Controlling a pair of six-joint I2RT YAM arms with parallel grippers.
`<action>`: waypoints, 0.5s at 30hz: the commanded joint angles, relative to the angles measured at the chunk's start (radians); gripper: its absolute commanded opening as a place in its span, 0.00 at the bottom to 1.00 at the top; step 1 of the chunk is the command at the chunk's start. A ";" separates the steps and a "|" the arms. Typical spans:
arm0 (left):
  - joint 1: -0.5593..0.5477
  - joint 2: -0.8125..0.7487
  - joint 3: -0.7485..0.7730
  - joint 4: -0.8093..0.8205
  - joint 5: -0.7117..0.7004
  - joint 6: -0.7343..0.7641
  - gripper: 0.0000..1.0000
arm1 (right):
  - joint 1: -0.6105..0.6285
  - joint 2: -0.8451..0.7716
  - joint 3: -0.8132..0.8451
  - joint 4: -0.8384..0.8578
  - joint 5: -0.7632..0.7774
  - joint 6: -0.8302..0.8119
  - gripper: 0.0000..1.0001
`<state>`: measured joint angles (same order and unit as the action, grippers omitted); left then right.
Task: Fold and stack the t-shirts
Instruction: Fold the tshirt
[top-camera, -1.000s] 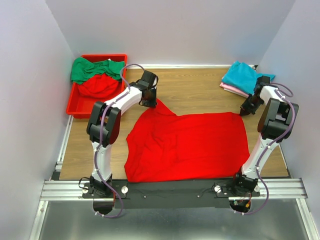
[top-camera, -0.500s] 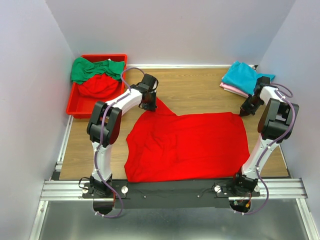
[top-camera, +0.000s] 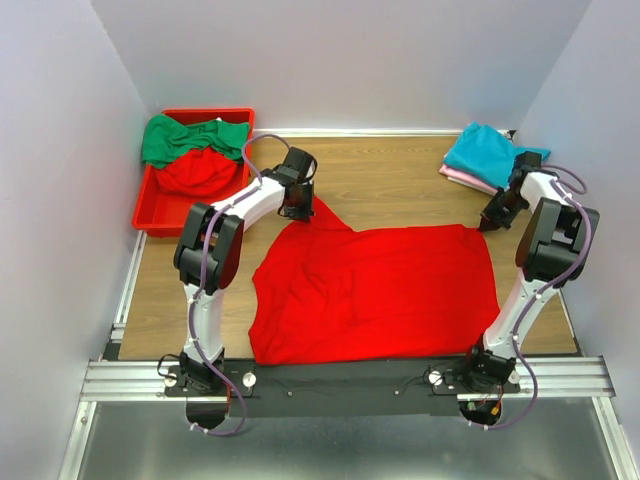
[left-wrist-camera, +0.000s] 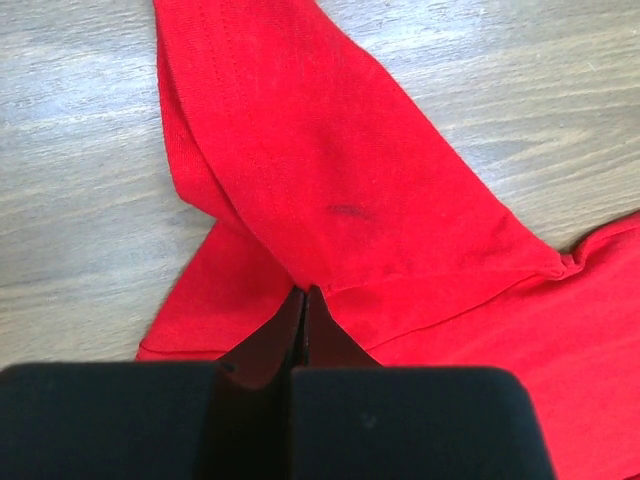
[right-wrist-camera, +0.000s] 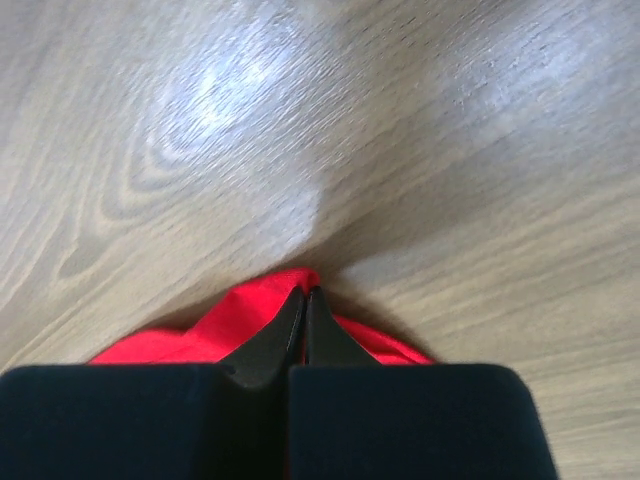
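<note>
Left wrist, left claw (left-wrist-camera: 303, 300) nipping red t-shirt (left-wrist-camera: 340, 180)

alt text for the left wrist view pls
The left gripper, shut, pinches a fold of the red t-shirt. The cloth spreads away from it over the wooden table.

The top view looks down from above and behind the arm bases, taking in the whole desk (top-camera: 400, 170). Each wrist view sits very close to the wood, looking past the left fingers (left-wrist-camera: 272, 340) or the right fingers (right-wrist-camera: 270, 345). All three views share the red t-shirt (top-camera: 380, 290): the left shows its sleeve, the right its corner.
</note>
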<state>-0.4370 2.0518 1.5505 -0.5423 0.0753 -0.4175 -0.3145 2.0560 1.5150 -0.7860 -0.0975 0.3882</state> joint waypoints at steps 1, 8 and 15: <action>-0.006 -0.064 0.023 -0.010 0.021 -0.015 0.00 | 0.000 -0.069 -0.018 0.001 -0.024 -0.028 0.02; -0.029 -0.143 -0.042 0.004 0.040 -0.049 0.00 | -0.001 -0.125 -0.052 -0.001 -0.022 -0.034 0.01; -0.057 -0.202 -0.121 0.018 0.049 -0.063 0.00 | 0.000 -0.195 -0.116 0.001 -0.008 -0.040 0.01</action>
<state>-0.4778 1.8912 1.4746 -0.5293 0.0982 -0.4610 -0.3145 1.9198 1.4410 -0.7834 -0.1005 0.3656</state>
